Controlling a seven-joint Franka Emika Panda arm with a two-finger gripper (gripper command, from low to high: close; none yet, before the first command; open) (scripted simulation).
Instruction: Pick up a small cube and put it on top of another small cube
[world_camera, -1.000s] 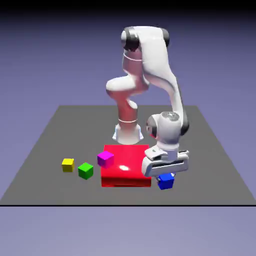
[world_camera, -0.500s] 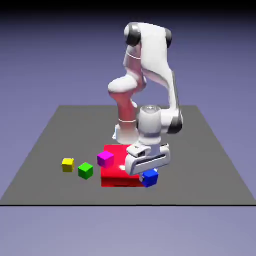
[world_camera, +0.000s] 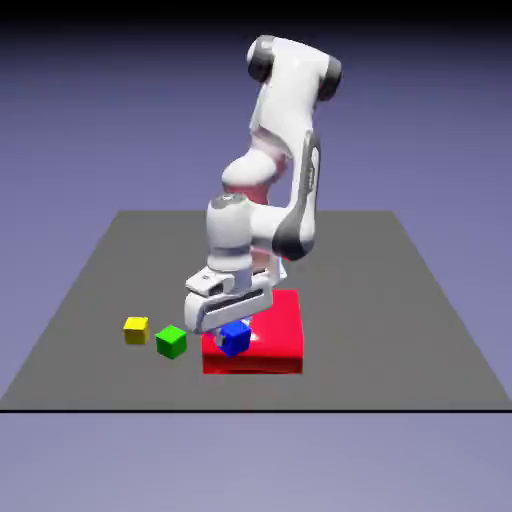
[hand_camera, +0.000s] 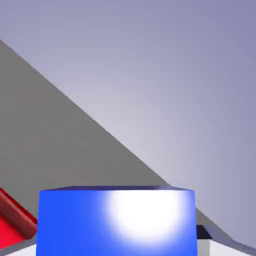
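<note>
I saw the one blue cube (world_camera: 234, 338) clamped between the fingers of the gripper (world_camera: 230, 335), held off the surface above the near left part of the single large red block (world_camera: 272, 338). In the hand view the blue cube (hand_camera: 116, 221) filled the bottom of the frame, with a bright highlight on its face, a sliver of the red block (hand_camera: 15, 220) at the lower left, and only a small pale piece of a fingertip (hand_camera: 222, 246) showing at the lower right.

Counting small cubes in the exterior view, I made out three: the blue one in the grip, one green cube (world_camera: 171, 341) just left of the red block, and one yellow cube (world_camera: 135, 329) a little further left, near the green one but apart from it. Both rested on the grey table (world_camera: 400, 300). I saw no magenta cube; the hand covered the block's far left corner.

The one white arm (world_camera: 290, 150) rose from the far side and bent down and left toward the block.
</note>
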